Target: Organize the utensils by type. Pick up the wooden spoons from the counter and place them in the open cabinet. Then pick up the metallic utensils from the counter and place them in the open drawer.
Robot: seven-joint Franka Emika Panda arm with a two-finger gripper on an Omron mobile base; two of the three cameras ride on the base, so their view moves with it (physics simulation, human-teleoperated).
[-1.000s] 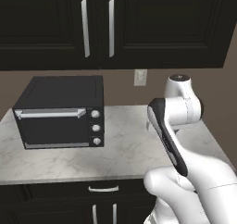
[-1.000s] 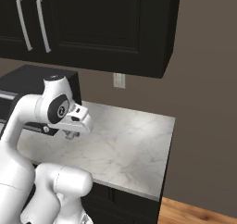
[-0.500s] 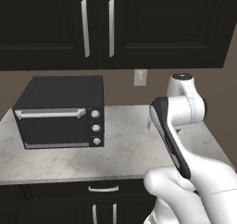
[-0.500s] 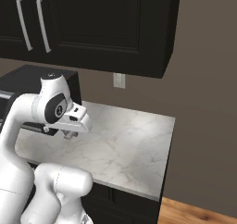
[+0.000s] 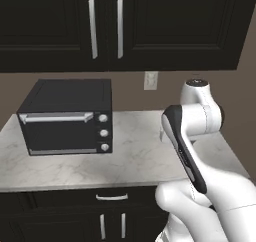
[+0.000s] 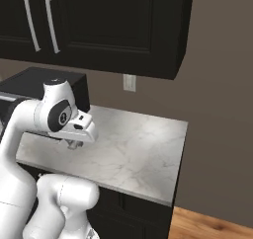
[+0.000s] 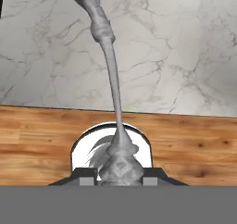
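While the gripper point(image 7: 120, 174) is nearly closed around the silver-grey utensil point(image 7: 107, 56), it should stay level.

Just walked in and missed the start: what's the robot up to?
The gripper is shut on a silver-grey utensil, holding it by one end above the marble counter. A black toaster oven sits on the counter to the left. The upper cabinet doors seen here are closed.

grey-veined white counter point(image 5: 135, 161), silver-grey utensil point(image 7: 109, 56), black cabinet point(image 5: 165, 26)
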